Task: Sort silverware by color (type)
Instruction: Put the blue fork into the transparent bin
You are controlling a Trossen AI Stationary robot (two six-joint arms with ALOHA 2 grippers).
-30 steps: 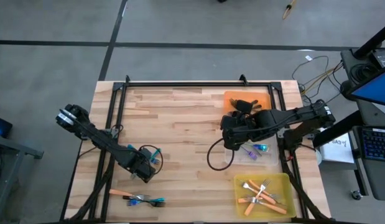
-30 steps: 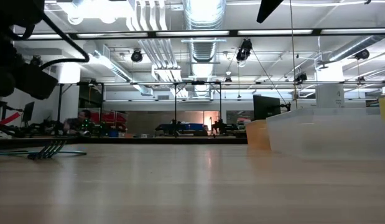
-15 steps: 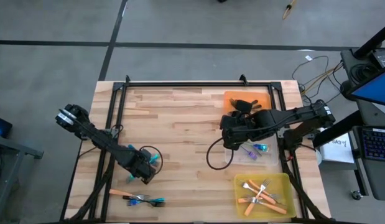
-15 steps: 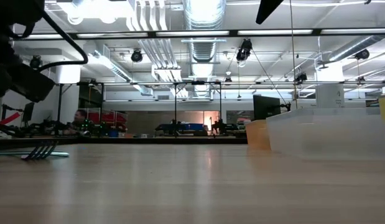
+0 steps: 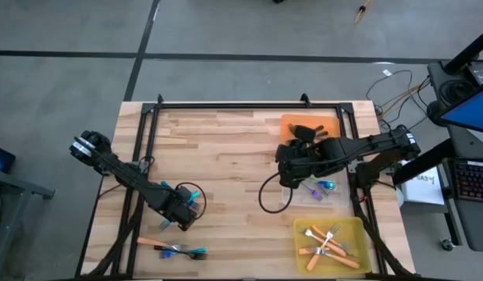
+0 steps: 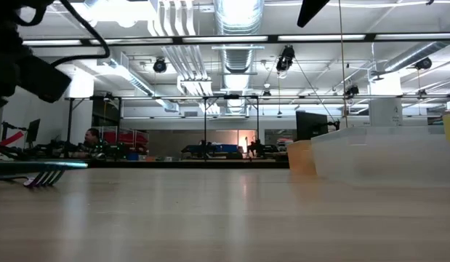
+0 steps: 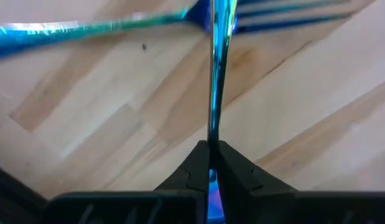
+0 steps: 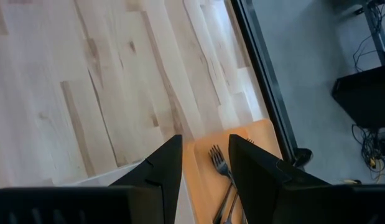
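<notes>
A blue-handled fork (image 7: 214,81) is pinched between the pressed-together fingers of the left gripper (image 5: 181,221), near the front left part of the bench (image 5: 225,164). In the left wrist view its handle runs straight out from the closed fingertips (image 7: 198,158). Just in front of it, by the front edge, an orange fork and more blue forks (image 5: 172,248) lie on the wood. At the front right corner a yellow tray (image 5: 332,242) holds several orange-handled forks (image 5: 323,240). Behind it a clear tray (image 5: 323,191) holds blue forks (image 5: 322,187), and an orange tray (image 5: 307,125) toward the back right holds dark forks (image 8: 222,171). The right gripper (image 5: 292,168) hangs over the orange and clear trays, fingers spread, holding nothing.
</notes>
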